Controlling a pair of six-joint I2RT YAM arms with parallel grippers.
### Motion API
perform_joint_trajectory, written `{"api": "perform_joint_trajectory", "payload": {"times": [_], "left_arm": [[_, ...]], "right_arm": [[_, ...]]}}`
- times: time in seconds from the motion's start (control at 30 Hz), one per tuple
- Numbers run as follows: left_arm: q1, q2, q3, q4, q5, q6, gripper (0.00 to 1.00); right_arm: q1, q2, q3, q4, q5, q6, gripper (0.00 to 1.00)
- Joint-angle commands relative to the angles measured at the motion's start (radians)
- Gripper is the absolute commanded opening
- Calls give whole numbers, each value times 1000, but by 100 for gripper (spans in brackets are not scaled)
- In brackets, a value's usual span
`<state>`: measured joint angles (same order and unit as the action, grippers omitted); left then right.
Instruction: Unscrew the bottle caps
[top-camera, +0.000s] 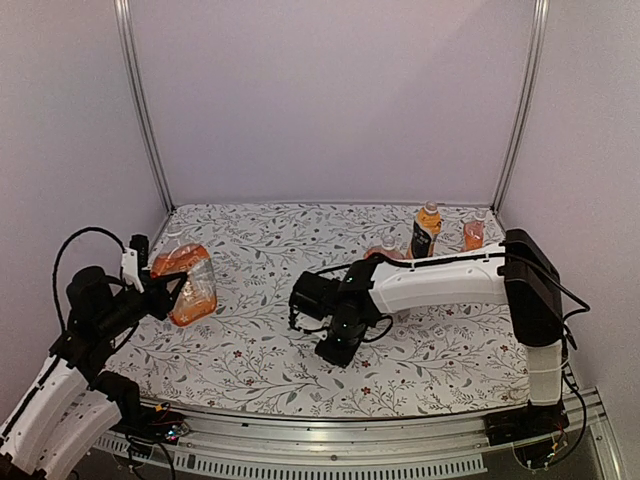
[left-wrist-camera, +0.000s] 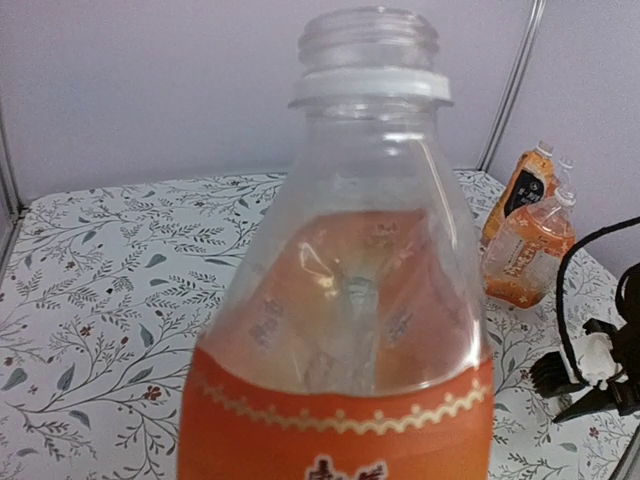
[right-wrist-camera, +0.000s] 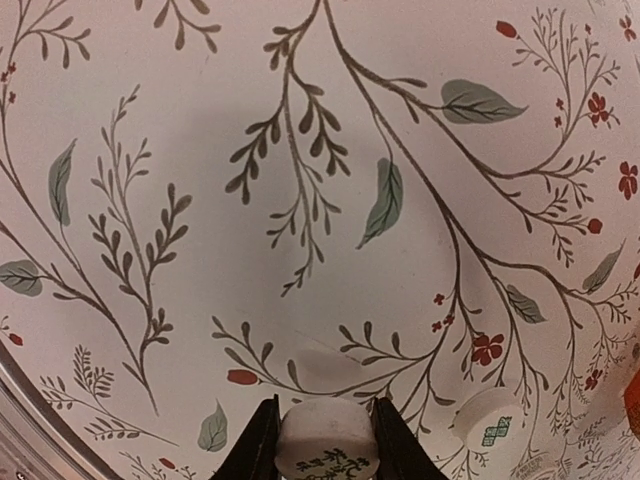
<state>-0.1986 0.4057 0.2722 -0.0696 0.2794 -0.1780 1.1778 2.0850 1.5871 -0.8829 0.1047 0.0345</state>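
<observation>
My left gripper (top-camera: 150, 290) is shut on a clear bottle of orange drink (top-camera: 187, 280) and holds it tilted above the table's left side. In the left wrist view this bottle (left-wrist-camera: 350, 300) fills the frame; its threaded neck (left-wrist-camera: 368, 38) is open, with only a white ring below it, and my fingers are hidden behind it. My right gripper (top-camera: 335, 348) is low over the middle of the table. In the right wrist view it (right-wrist-camera: 325, 412) is shut on a white bottle cap (right-wrist-camera: 326, 442). A second white cap (right-wrist-camera: 487, 418) lies on the cloth just to the right.
Three more bottles stand at the back right: a dark-labelled one (top-camera: 427, 230), one (top-camera: 473, 234) beside it and one (top-camera: 385, 253) behind my right arm. Two show in the left wrist view (left-wrist-camera: 525, 185) (left-wrist-camera: 530, 255). Walls and metal posts close in the floral tablecloth (top-camera: 260, 350).
</observation>
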Motion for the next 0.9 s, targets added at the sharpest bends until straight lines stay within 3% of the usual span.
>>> {"api": "perform_joint_trajectory", "payload": {"times": [0.0, 0.1, 0.23, 0.3, 0.37, 0.5, 0.63, 0.7, 0.8, 0.87], "left_arm": [[27, -20, -26, 52, 100, -36, 33], [42, -31, -29, 52, 136, -39, 33], [51, -52, -36, 102, 179, -51, 34], [56, -66, -39, 108, 220, -57, 34], [66, -78, -40, 115, 272, -76, 35], [70, -89, -49, 152, 419, -126, 39], [71, -105, -53, 179, 569, -180, 45], [75, -110, -51, 182, 596, -195, 45], [79, -119, -51, 187, 623, -202, 44], [79, -122, -51, 184, 612, -199, 35]], "right_arm": [[3, 37, 50, -15, -37, 31, 28], [3, 62, 73, -26, -53, 27, 36], [3, 73, 138, -78, -79, 25, 61], [3, 59, 169, -87, -90, 19, 67], [3, 28, 203, -86, -93, 7, 69], [2, -70, 294, -34, -254, -60, 70], [3, -160, 338, 229, -469, -110, 82], [3, -172, 366, 368, -478, -83, 85], [3, -121, 469, 437, -461, -65, 86], [3, -63, 550, 431, -463, -56, 87]]}}
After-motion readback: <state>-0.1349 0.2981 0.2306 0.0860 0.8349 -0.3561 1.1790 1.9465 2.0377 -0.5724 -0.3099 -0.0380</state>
